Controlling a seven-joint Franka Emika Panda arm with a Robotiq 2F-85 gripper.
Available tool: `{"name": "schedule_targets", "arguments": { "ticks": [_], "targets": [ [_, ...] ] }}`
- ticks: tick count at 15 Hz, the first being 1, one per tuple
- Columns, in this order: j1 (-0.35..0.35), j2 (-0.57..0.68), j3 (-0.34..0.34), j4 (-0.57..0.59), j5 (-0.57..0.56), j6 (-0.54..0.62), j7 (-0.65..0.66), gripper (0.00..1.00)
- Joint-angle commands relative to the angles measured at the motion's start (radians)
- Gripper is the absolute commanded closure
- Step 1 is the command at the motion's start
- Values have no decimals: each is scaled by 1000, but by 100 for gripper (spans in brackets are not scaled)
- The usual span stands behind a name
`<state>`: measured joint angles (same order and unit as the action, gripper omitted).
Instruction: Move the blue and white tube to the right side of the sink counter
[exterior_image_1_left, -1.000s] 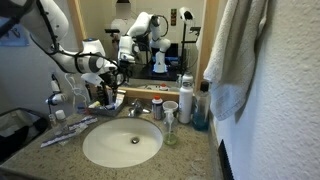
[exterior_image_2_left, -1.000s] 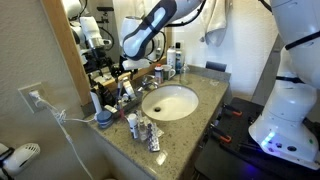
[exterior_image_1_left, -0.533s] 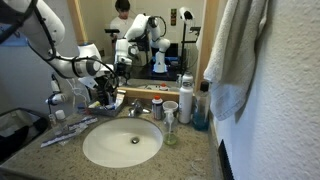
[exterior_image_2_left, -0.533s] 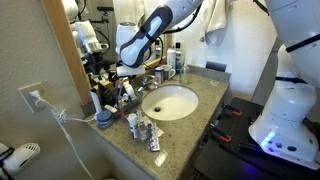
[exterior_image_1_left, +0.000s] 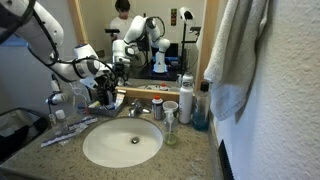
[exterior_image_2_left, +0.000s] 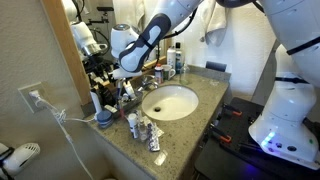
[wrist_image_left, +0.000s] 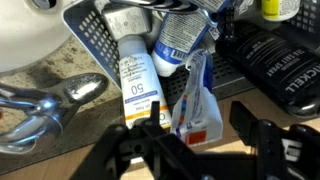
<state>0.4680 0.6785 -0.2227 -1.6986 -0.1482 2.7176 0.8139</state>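
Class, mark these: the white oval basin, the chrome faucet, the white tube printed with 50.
White oval basin (exterior_image_1_left: 105, 146): exterior view, bare inner wall left of the drain.
Chrome faucet (exterior_image_1_left: 134, 110): exterior view, its body behind the basin.
White tube printed with 50 (wrist_image_left: 137, 76): wrist view, label above the number.

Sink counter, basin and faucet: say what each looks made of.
The sink counter looks like polished stone or stone-look laminate: speckled brown-grey, slight sheen. The basin seems glazed ceramic: smooth, glossy white. The faucet looks chrome-plated metal: mirror-bright with reflections.
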Motion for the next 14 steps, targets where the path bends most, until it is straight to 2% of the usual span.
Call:
{"name": "schedule_targets", "arguments": {
  "ticks": [1,4,7,9,11,14],
  "targets": [
    [18,31,-19,49,-44,-22,44,58],
    [26,46,-29,70,-70,-29,55,82],
    [40,54,-47,86,-96,-33,63,100],
    [44,59,-47,94,-107,-30,61,97],
    [50,64,-50,97,-115,-28,60,100],
    [65,55,-60,88,-132,-14,64,99]
  ]
}}
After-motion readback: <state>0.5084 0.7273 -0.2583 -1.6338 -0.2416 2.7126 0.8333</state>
